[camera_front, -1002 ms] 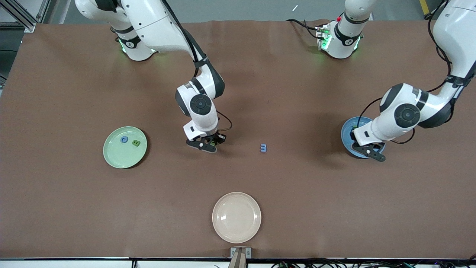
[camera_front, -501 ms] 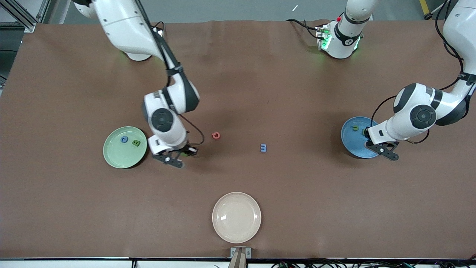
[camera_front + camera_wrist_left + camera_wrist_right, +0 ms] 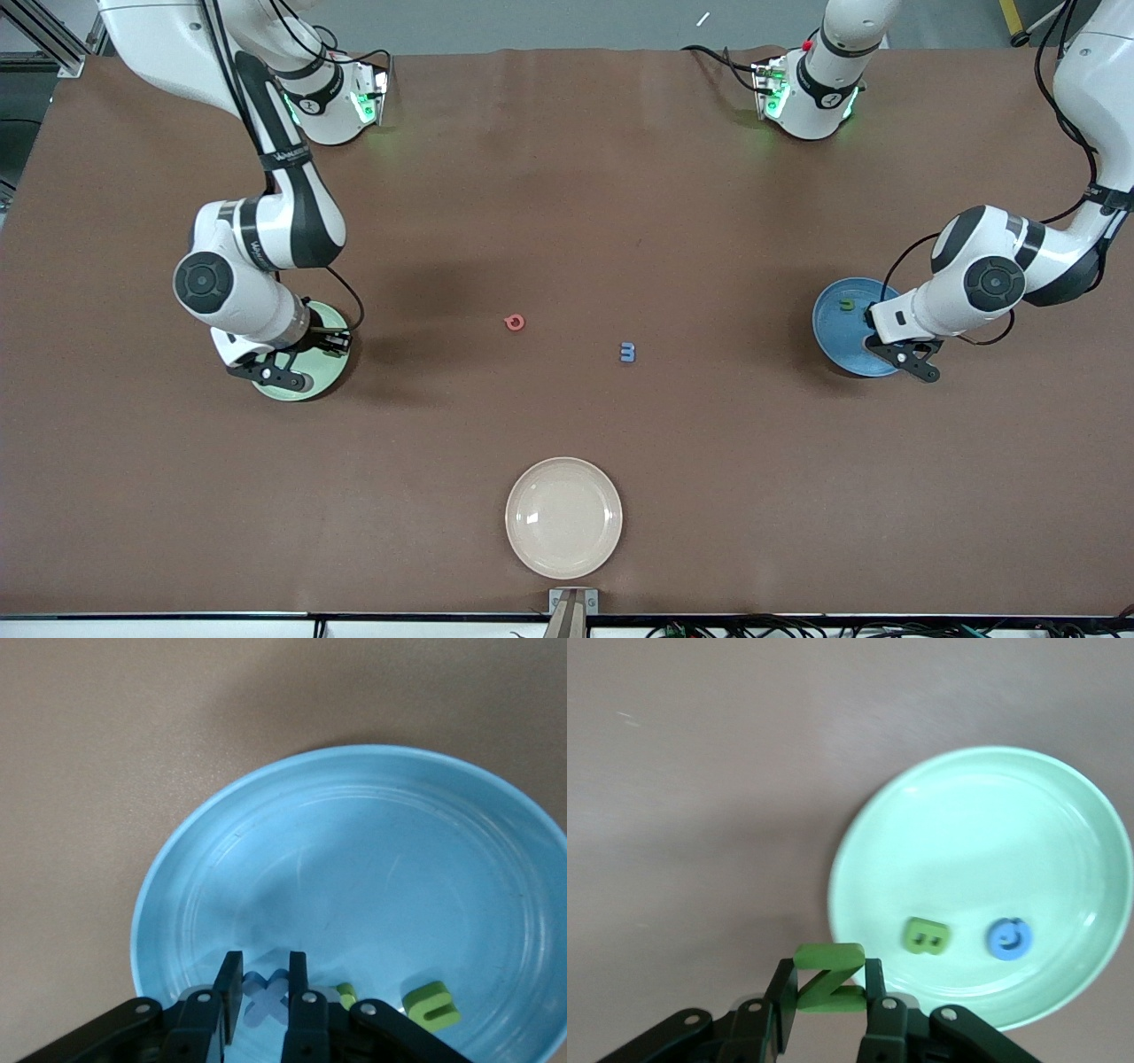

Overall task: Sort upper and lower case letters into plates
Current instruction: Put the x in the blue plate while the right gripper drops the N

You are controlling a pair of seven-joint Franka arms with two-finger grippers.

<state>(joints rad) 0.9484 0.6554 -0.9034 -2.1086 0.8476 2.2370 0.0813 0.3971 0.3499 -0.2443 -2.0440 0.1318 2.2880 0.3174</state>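
Note:
My right gripper (image 3: pixel 282 372) is shut on the green N (image 3: pixel 829 954) and holds it over the edge of the mint green plate (image 3: pixel 326 370). In the right wrist view that plate (image 3: pixel 1063 842) holds the green B (image 3: pixel 927 935) and the blue C (image 3: pixel 1009 938). My left gripper (image 3: pixel 904 359) is low over the sky blue plate (image 3: pixel 833 341), its jaws closed on the blue x (image 3: pixel 266 1001). A green lower-case letter (image 3: pixel 431 1005) lies in that plate, and a second green one (image 3: pixel 347 995) is partly hidden. The red Q (image 3: pixel 514 322) and blue m (image 3: pixel 627 352) lie mid-table.
A cream-beige plate (image 3: pixel 563 517) sits near the table's front edge, nearer to the front camera than the Q and the m. Both arm bases stand along the back edge of the brown table.
My right arm swung from the table's middle to the mint green plate with the green N, uncovering the red Q. My left gripper shifted a little over the sky blue plate.

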